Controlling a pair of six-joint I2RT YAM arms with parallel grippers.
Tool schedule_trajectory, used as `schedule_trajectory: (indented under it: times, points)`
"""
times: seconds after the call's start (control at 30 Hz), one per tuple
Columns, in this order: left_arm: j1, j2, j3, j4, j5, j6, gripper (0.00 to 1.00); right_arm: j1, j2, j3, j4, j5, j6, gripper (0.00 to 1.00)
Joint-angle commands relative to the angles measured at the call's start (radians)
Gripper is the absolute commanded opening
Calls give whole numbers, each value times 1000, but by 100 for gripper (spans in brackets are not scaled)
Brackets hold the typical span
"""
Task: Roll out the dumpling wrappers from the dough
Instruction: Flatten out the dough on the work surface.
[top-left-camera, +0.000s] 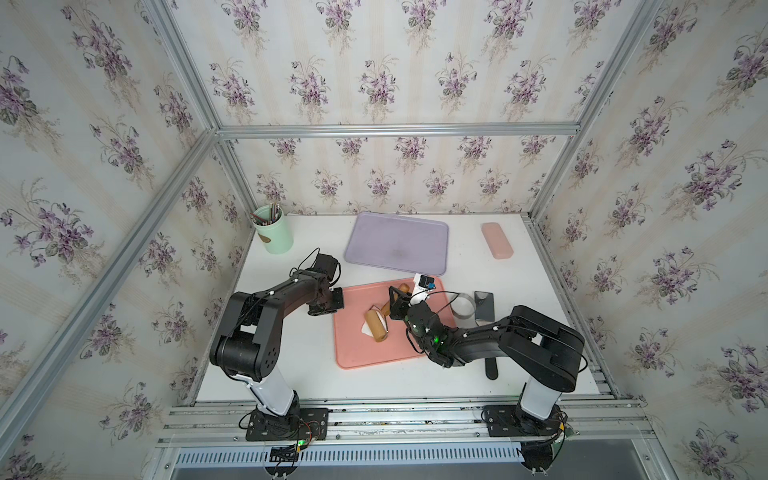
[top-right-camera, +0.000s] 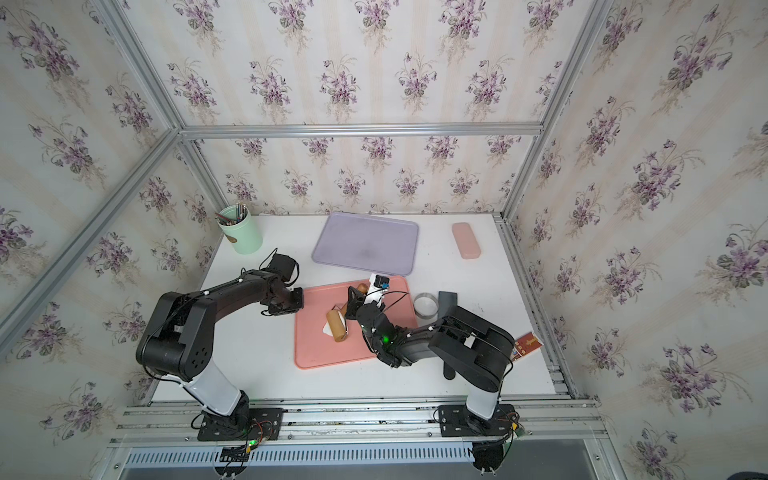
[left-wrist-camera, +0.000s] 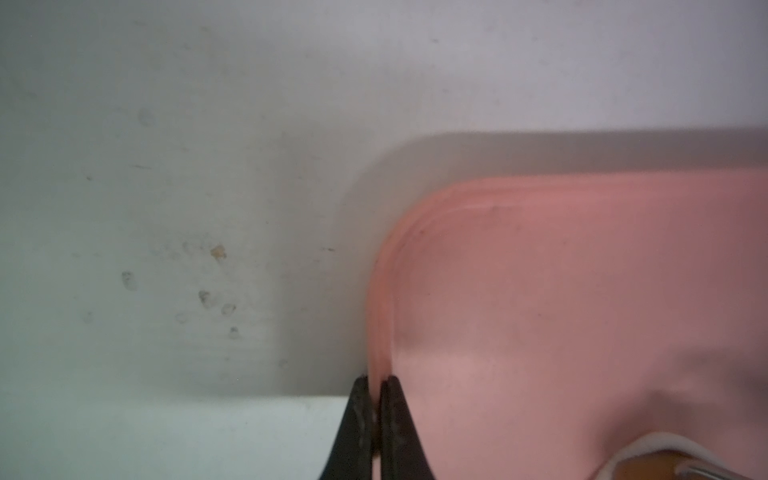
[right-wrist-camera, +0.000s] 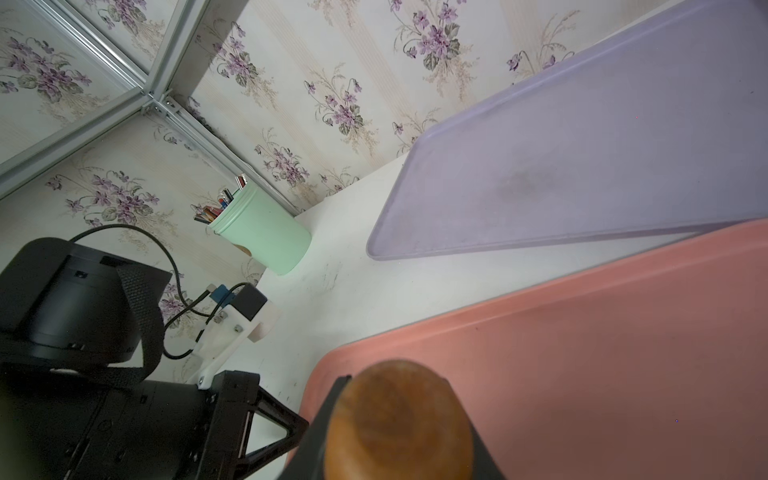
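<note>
— Table (top-left-camera: 291, 374) and both trays show in both top views: lilac tray (top-left-camera: 397, 243) at the back, pink tray (top-left-camera: 365, 353) in front of it. What do the wrist cameras add?
— The left wrist view shows the left gripper (left-wrist-camera: 375, 380) pressed together on the pink tray's rim, one finger inside, one outside. From above, the gripper's own body hides that pinch.
— And the right gripper (right-wrist-camera: 401, 419)?
— Its wrist view shows the jaws clamping the rounded wooden handle of the rolling pin (top-left-camera: 376, 326). The dough is out of that frame.
— Where is the dough (top-left-camera: 365, 329)?
— On the pink tray, under the roller drum, a white edge peeking out toward the left arm. It touches neither gripper, lying roughly midway between them, a little nearer the robot's base.
— Anything smaller?
— A red card (top-right-camera: 527, 345) at the table's right edge, seen in a top view.
</note>
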Motion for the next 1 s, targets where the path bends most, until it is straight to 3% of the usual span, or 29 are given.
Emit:
schedule_trajectory:
  times: [0.0,0.27,0.43,0.57,0.63,0.97]
  points:
    - [-1,25,-1,-56,-45,26,0,-10,-37,-20,-376,22,-79,0]
    - [-2,43,7,-39,-33,12,0,-92,-217,-134,-566,134,-65,0]
    - [-5,55,23,-45,-35,17,0,-12,-107,-52,-402,50,-139,0]
    - [-6,56,23,-40,-41,16,0,14,46,46,-335,-59,-66,0]
    - [-6,58,26,-45,-41,20,0,14,61,56,-335,-48,-58,0]
    - [-7,54,22,-46,-35,20,0,-60,-146,-127,-440,111,-108,0]
